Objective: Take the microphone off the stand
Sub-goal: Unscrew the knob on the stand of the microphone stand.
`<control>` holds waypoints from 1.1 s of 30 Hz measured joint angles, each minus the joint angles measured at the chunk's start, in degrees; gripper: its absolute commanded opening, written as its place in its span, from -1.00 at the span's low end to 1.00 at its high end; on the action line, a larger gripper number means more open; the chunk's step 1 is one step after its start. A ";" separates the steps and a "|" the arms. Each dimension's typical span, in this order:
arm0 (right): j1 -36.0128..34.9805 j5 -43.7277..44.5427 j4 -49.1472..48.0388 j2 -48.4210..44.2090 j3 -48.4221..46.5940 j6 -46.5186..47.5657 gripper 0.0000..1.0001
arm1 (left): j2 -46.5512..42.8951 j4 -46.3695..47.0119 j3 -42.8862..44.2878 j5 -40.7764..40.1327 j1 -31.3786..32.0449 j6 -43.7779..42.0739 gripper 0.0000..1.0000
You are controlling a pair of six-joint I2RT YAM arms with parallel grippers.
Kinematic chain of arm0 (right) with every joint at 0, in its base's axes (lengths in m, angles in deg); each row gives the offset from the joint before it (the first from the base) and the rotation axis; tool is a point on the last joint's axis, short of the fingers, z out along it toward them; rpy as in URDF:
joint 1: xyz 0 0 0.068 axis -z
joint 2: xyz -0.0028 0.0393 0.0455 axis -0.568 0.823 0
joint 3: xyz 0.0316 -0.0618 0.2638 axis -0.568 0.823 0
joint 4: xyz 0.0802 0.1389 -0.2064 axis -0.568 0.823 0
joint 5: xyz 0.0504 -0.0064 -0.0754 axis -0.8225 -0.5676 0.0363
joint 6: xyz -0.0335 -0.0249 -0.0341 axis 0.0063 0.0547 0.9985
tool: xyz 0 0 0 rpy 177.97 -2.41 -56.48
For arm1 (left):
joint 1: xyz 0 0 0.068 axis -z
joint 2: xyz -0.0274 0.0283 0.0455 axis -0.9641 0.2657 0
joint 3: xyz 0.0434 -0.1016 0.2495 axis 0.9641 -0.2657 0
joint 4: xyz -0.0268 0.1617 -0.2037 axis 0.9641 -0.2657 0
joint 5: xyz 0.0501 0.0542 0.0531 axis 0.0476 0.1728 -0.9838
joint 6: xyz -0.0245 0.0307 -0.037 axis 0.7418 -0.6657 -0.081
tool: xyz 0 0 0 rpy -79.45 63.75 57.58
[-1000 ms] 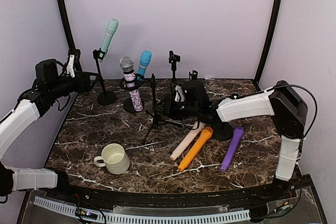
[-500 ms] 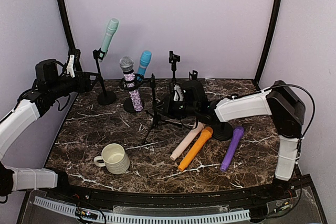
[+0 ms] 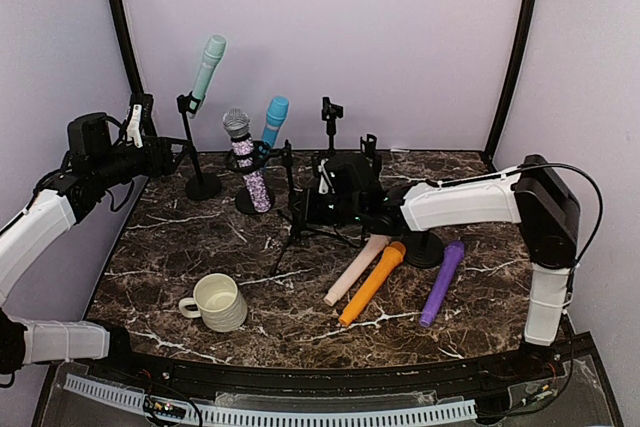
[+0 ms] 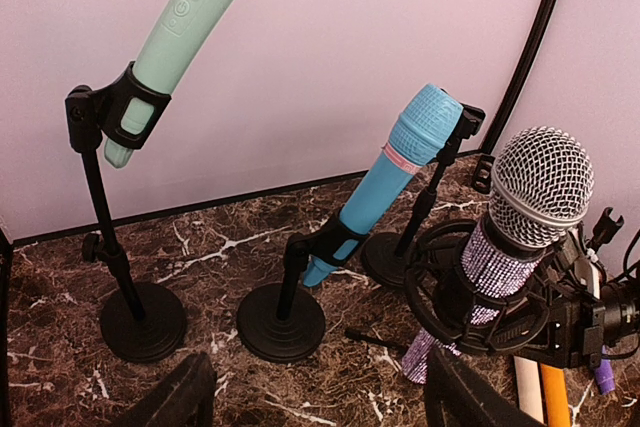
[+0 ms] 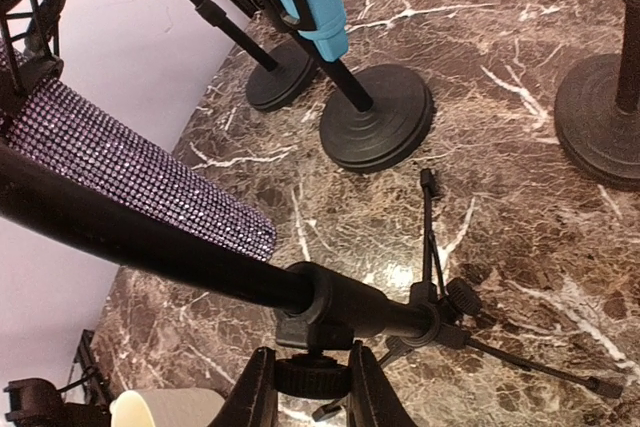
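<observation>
Rhinestone microphone (image 3: 247, 159), purple body, silver mesh head uppermost, seated at a slight tilt in the ring mount (image 4: 418, 292), centre-left of the overhead frame; not yet lifted out.

Marbled desk (image 3: 200, 247) across the lower half of the overhead frame. Tripod stand (image 3: 292, 225) at centre, carrying the ring mount.

Right gripper (image 5: 310, 392), reaching in from the right of the overhead frame, pressed together on the stand's clamp knob, one finger on either side. Glittered body crossing the upper left of the right wrist view.

Left gripper (image 4: 320, 402), at the left edge of the overhead frame, spread wide, holding nothing, aimed at the row of stands.

Behind, mint microphone (image 3: 208, 67) and blue microphone (image 3: 273, 119), each clipped to its own round-based stand.

Lying flat right of centre: peach microphone (image 3: 355, 267), orange microphone (image 3: 372, 282), purple microphone (image 3: 442, 282). Cream mug (image 3: 215, 302) at lower left.

Step in hand, as judged: turning of the stand's clamp knob.

Next move, as judged: right gripper opened to let go of the knob, without dragging the stand or knocking the blue microphone just beside.
</observation>
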 measured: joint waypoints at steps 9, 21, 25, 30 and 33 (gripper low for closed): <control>-2.86 10.58 7.50 0.44 -3.63 5.14 -0.75 | 0.00 0.00 -0.07 0.00 0.00 0.00 0.48; -5.86 21.79 14.12 2.86 -8.90 10.14 -0.78 | 0.00 0.00 -0.07 0.02 0.00 0.00 0.48; -6.49 24.48 15.80 4.09 -10.97 11.06 -0.79 | 0.00 0.00 -0.09 0.04 0.00 0.02 0.48; -7.23 27.17 17.05 5.25 -12.83 11.87 -0.79 | 0.00 0.00 -0.09 0.04 0.00 0.02 0.48; -7.61 28.55 17.79 5.84 -13.73 12.44 -0.79 | 0.00 0.00 -0.09 0.07 0.00 0.02 0.48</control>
